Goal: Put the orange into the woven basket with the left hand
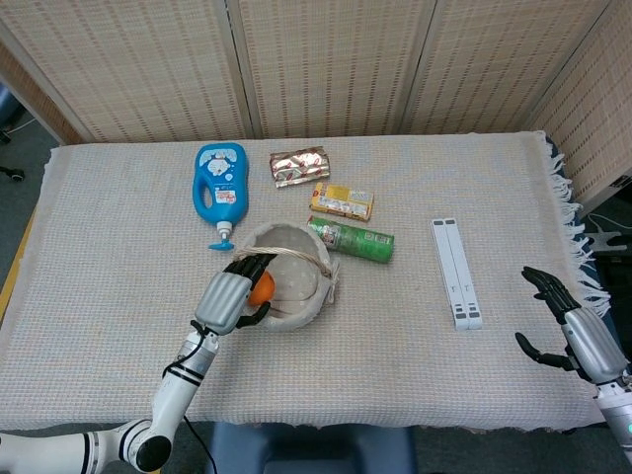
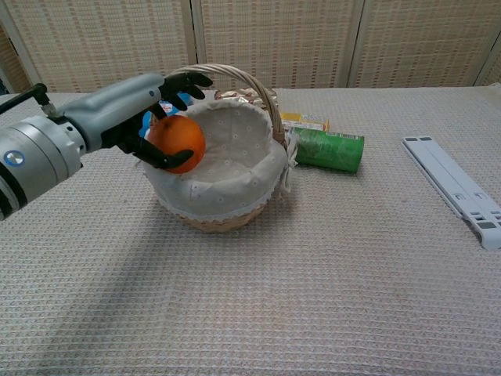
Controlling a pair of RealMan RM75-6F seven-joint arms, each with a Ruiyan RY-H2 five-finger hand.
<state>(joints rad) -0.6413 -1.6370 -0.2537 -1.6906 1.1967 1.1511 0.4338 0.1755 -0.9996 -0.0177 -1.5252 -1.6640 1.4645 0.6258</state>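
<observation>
Head view — left hand [image 1: 225,298]: reaches from the near counter edge to the woven basket's [image 1: 308,300] near-left rim, dark fingers opened out around the orange [image 1: 261,287].
Head view — orange: held over that rim, partly hidden by the hand.
Head view — right hand [image 1: 573,326]: at the counter's [image 1: 118,247] far right edge, fingers spread, holding nothing.
Chest view — left hand [image 2: 133,110]: palm over the basket's left rim; upper fingers [image 2: 188,79] extended, lower ones cupping the orange [image 2: 176,143].
Chest view — woven basket [image 2: 227,188]: cloth-lined; the lining's visible part holds nothing, and the orange sits at its left rim.
Chest view — green can [image 2: 329,150]: lying on its side just right of the basket.
</observation>
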